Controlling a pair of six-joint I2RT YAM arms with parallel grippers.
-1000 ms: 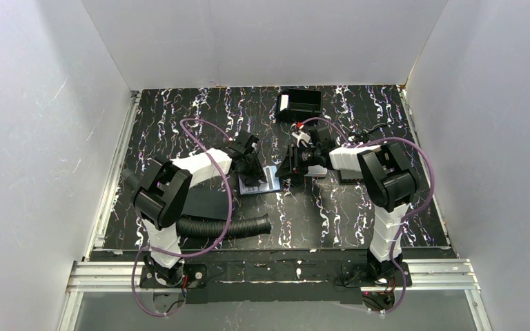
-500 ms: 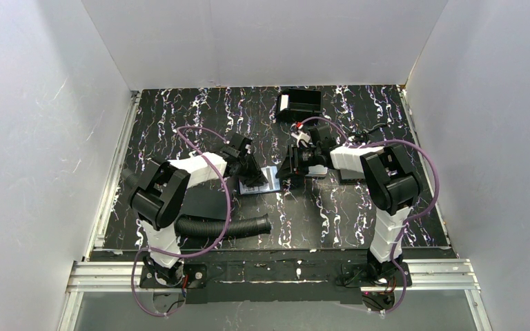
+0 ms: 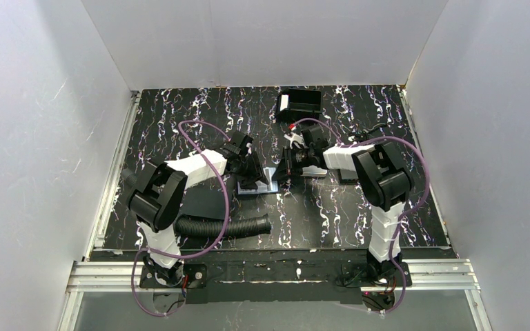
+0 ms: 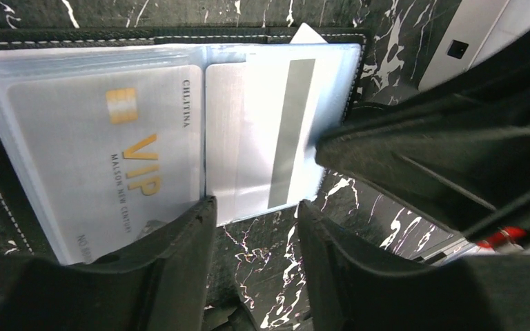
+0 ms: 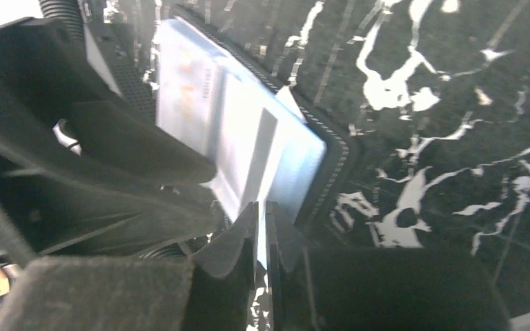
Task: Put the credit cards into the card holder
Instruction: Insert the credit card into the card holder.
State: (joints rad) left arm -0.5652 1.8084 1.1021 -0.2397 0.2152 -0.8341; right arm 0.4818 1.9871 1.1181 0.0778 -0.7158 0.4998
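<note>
The credit cards (image 4: 103, 158) are found sleeved in the card holder (image 4: 110, 38) lying open at mid-table; with the left gripper (image 4: 254, 207) parted over its edge and the right gripper (image 5: 262, 207) clenched on the striped card (image 4: 269, 131), buckling is risked if pushed askew.

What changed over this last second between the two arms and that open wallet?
The right gripper slid left to the card holder and its jaws closed on the edge of the grey-striped card. The left gripper shifted only slightly, with its jaws apart over the holder. The holder shifted slightly left; the black box and the hose stayed put.
</note>
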